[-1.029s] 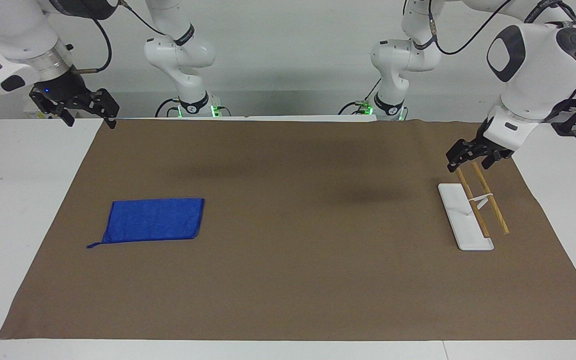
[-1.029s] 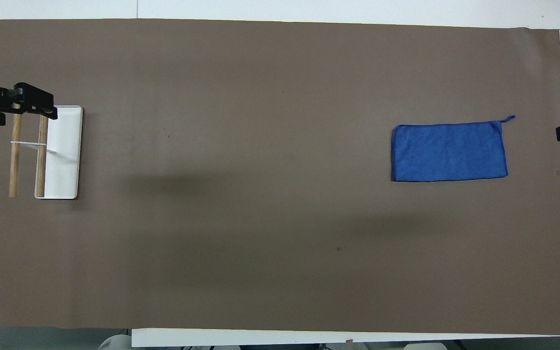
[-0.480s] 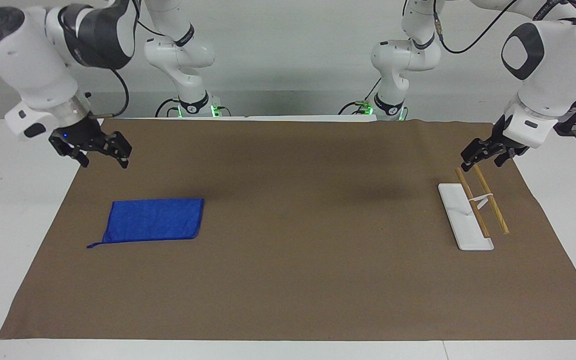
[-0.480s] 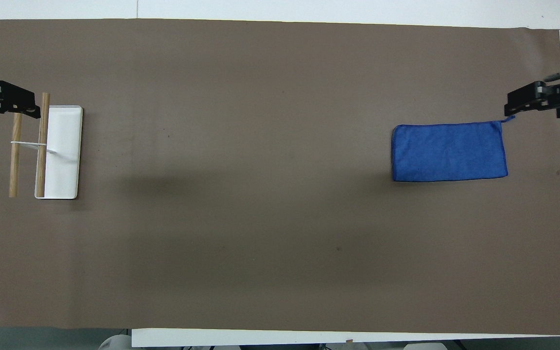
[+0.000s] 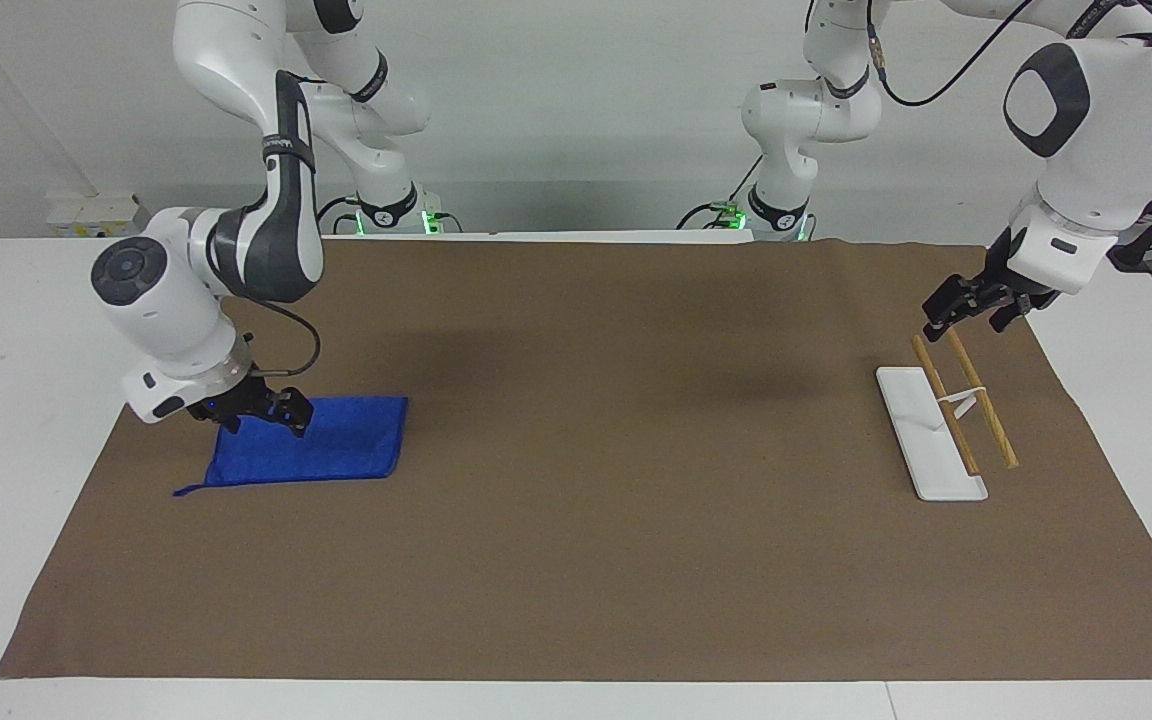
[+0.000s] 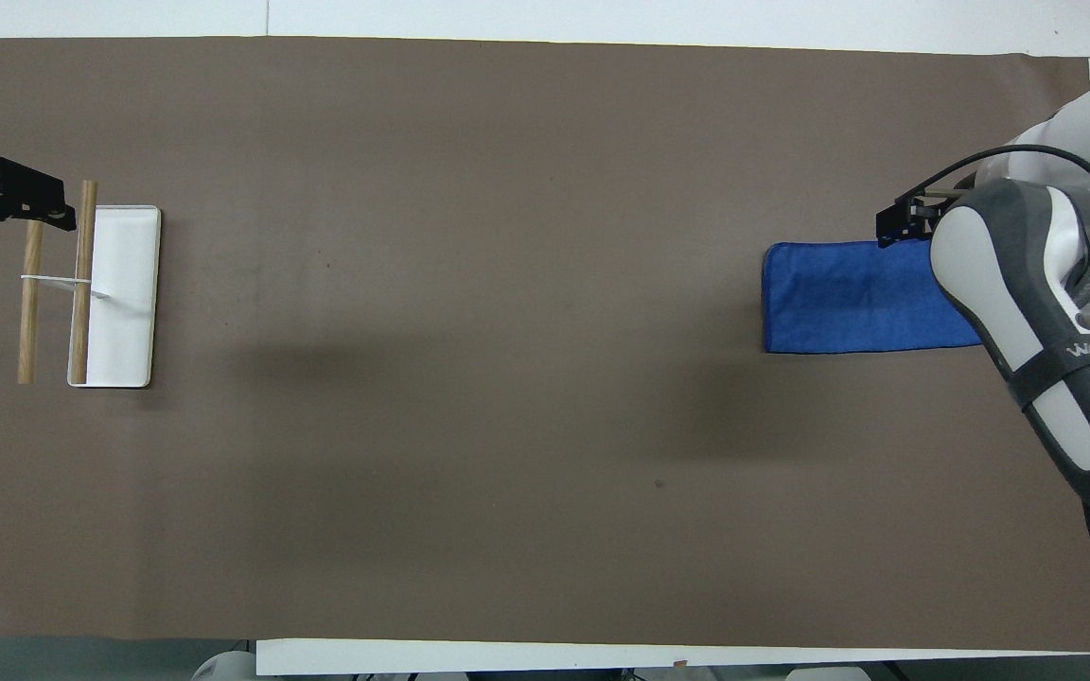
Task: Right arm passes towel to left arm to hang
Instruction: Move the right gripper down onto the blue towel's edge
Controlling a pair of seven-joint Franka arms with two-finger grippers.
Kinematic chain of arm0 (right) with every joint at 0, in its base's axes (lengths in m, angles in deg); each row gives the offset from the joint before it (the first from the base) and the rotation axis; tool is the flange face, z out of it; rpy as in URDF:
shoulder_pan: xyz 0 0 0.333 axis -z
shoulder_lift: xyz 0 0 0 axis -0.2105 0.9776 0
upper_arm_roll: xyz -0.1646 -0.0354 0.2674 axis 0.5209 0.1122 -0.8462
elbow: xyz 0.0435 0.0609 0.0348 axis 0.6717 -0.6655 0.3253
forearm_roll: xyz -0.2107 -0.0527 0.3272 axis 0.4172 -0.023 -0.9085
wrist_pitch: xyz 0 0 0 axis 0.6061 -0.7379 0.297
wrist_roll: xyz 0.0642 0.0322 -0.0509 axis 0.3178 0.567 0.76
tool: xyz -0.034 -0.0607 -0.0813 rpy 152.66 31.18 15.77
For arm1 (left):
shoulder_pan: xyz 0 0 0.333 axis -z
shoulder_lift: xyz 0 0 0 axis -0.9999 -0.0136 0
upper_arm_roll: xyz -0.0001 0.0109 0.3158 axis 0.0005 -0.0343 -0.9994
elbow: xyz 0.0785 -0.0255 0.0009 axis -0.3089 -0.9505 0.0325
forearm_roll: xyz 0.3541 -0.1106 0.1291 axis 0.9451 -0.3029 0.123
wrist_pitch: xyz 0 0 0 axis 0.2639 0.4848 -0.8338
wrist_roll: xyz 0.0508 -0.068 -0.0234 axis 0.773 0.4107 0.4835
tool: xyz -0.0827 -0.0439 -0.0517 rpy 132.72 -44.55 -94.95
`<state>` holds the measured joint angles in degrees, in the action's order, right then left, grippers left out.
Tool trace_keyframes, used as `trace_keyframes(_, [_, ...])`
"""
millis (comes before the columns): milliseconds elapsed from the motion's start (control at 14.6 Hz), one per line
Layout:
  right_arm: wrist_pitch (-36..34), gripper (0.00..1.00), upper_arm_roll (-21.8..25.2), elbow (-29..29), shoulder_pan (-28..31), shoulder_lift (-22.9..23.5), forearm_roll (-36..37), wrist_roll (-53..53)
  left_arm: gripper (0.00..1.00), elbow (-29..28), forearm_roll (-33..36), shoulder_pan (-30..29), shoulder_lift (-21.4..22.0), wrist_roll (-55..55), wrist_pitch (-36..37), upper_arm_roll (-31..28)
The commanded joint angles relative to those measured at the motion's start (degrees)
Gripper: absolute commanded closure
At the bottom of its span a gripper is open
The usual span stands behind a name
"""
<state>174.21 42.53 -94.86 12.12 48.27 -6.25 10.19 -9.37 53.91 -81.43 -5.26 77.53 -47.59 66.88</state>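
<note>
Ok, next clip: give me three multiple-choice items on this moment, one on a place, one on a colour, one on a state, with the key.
1. Where does the towel lie?
A. toward the right arm's end of the brown mat
B. on the white rack base
C. draped over the wooden rails

2. What colour is the towel?
A. red
B. blue
C. green

3. What is the right claw doing?
A. carrying the towel in the air
B. hanging high over the bare mat
C. coming down over the towel, which lies flat

Key: 1 A, it lies flat there, well apart from the rack, under the right claw. 2 B, bright blue in both views. 3 C, the facing view shows the claw still above the towel.
</note>
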Motion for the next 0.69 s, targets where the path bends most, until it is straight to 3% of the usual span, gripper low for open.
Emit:
trace_keyframes(0, [2.9, 0.0, 0.0, -2.6, -0.2, 0.6, -0.7, 0.3, 0.0, -0.9, -0.1, -0.5, 1.2, 0.0, 0.8, 0.3])
trace_keyframes(618, [13.5, 0.06, -0.1, -10.3, -0.1, 1.0, -0.7, 3.4, 0.01, -0.6, 0.1, -0.1, 0.4, -1.1, -0.2, 5.7])
